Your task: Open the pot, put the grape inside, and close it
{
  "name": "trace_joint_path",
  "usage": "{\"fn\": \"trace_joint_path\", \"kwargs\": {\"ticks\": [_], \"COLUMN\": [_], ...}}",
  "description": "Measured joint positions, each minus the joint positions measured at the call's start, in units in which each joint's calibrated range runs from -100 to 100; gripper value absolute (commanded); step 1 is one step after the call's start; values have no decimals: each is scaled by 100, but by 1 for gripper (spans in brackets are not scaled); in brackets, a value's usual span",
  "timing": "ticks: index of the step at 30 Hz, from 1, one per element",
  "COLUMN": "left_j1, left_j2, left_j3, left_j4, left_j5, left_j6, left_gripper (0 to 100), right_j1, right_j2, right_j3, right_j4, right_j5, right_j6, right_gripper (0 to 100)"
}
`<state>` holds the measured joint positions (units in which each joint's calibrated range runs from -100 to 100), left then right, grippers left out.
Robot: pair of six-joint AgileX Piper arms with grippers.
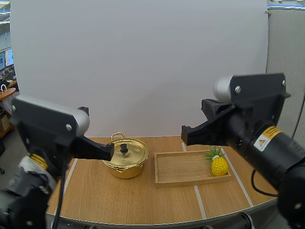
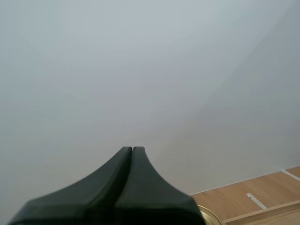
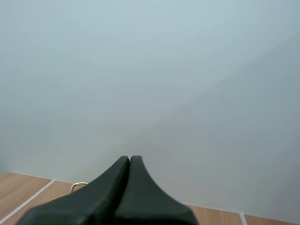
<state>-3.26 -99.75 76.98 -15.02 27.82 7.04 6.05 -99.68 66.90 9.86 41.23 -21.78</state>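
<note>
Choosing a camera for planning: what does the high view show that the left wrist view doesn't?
High view adds: the round gold lid with black knob, the small yellow toy pineapple, the right jaws. Left wrist view adds: the left jaws' closed seam, gripping nothing. Shared: the gold metal pot, the rectangular wooden tray, the wooden table.

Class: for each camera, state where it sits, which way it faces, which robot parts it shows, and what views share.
High view: behind and above the arms, facing forward and down at the table, pot and tray; both arms show, left gripper and right gripper raised.
Left wrist view: on the left arm, facing forward past its shut fingers.
Right wrist view: the same on the right arm.
Shared: all three catch the pot.
</note>
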Motion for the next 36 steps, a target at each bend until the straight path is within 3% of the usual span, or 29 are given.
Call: {"fn": "trace_joint_path", "kwargs": {"ticks": [4, 7, 10, 12, 21, 27, 36], "left_j1": [0, 0, 7, 73, 191, 264, 333], "left_j2": [0, 0, 0, 0, 0, 0, 0], "left_j3": [538, 1463, 1994, 2207, 2282, 2297, 2297], "left_j4": [1, 23, 23, 23, 23, 49, 976], "left_j5": [-809, -1860, -2030, -2030, -1491, -736, 303], "left_j6": [0, 0, 0, -23, -450, -654, -1876], "left_gripper": [0, 0, 0, 0, 0, 0, 0], "right_j1": [0, 0, -84, -176, -325, -430, -510], "right_j2": [11, 11, 11, 11, 11, 11, 11], "right_j3": [768, 1862, 2983, 3235, 3295, 3310, 3310], "right_j4": [-11, -22, -22, -22, -22, -22, -22], "right_j5": [-1258, -2468, -3344, -3543, -3600, -2781, -1800], "right_j6": [0, 0, 0, 0, 0, 0, 0], "right_gripper": [0, 0, 0, 0, 0, 0, 0]}}
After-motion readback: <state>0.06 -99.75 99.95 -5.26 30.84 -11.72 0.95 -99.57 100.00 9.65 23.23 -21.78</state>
